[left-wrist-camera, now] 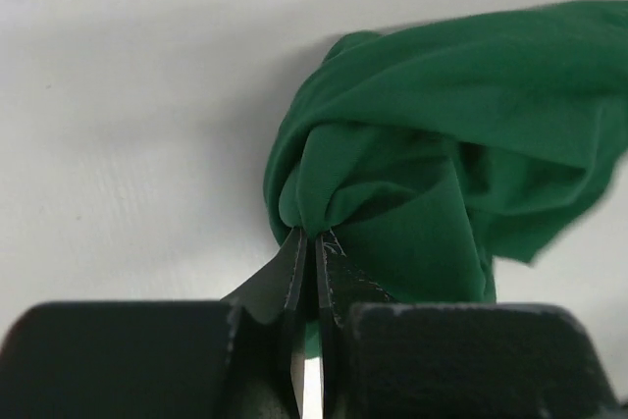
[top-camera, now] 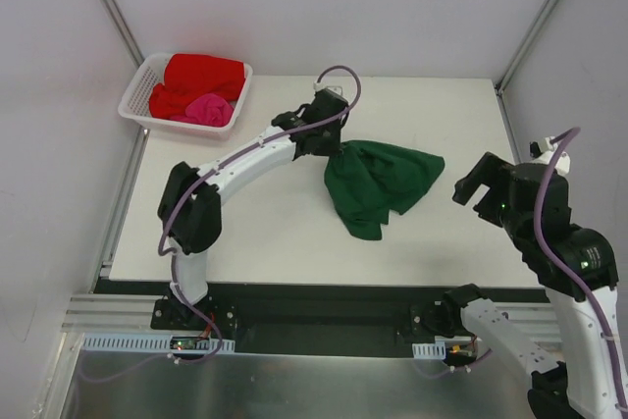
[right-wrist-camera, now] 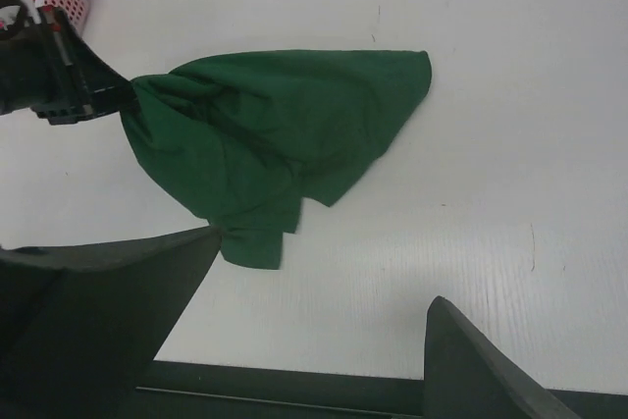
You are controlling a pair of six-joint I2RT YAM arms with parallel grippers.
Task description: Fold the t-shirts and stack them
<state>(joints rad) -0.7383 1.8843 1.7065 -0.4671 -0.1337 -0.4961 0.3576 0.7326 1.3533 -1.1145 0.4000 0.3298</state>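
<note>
White plastic lattice basket (top-camera: 134, 97), far-left tabletop (top-camera: 245, 233) corner, holds the bright red cloth t-shirt (top-camera: 204, 74) and smaller pink cloth t-shirt (top-camera: 208, 109). Left pincer (left-wrist-camera: 307, 242) pinches the large dark green cloth t-shirt (top-camera: 378, 183) mid-tabletop. Right pincer (top-camera: 479, 195) gapes wide, empty.

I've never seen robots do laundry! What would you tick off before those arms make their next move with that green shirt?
1. Left claw gripping the green t-shirt: ok, shut on bunched cloth.
2. Green t-shirt spread flat for folding: not ok, it is crumpled.
3. Right claw open and empty: ok.
4. Red t-shirt and pink t-shirt out of the way in the basket: ok.
5. Green t-shirt wholly on the table: not ok, the left claw holds part of it up.
</note>
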